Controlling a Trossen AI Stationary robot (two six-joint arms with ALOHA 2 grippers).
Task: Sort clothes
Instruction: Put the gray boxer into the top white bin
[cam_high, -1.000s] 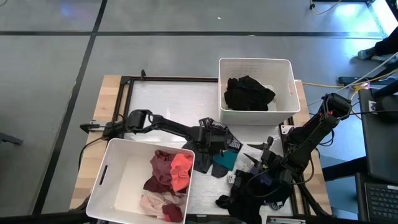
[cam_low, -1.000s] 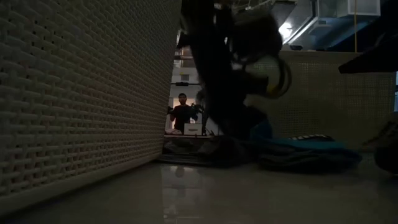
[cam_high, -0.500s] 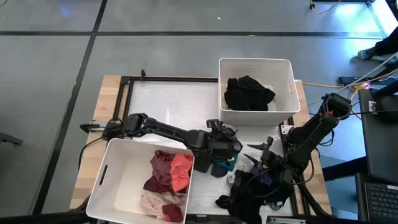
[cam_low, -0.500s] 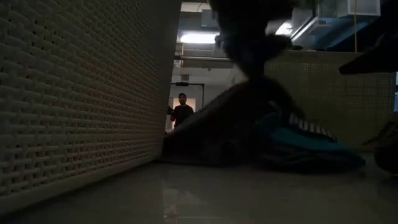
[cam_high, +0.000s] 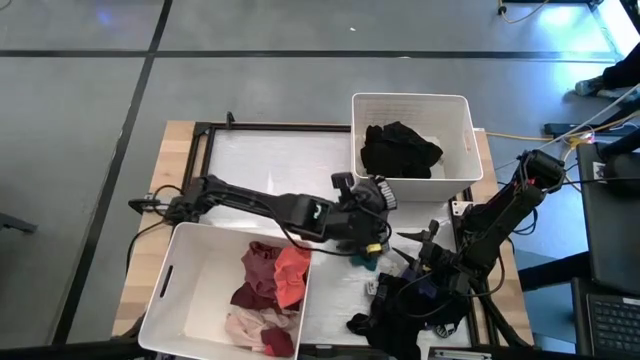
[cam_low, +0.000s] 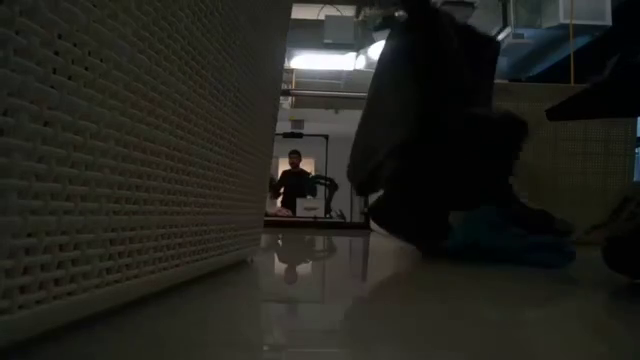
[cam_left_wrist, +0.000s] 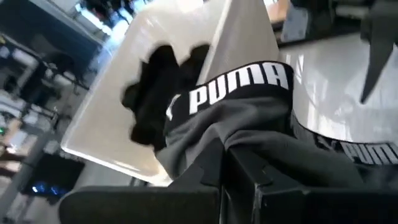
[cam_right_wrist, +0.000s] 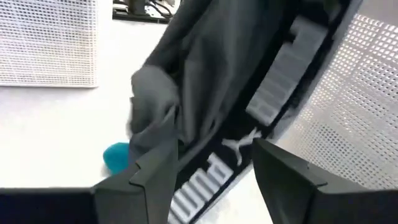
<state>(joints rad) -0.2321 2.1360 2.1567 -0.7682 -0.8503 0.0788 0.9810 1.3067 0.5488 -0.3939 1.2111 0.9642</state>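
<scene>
The left claw (cam_high: 372, 205) pinches a grey garment (cam_left_wrist: 249, 134), lifted above the bench (cam_high: 270, 160) beside the far bin (cam_high: 465, 130) of black clothes (cam_high: 400, 150). A teal garment (cam_high: 365, 262) lies below. The right claw (cam_high: 412, 262) rests spread near the dark pile (cam_high: 410, 305).

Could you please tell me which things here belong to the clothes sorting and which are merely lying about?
Job: grey Puma garment in the shut left claw; black clothes; red and maroon clothes; teal garment; dark pile.

Lying about: cables; laptop.
</scene>
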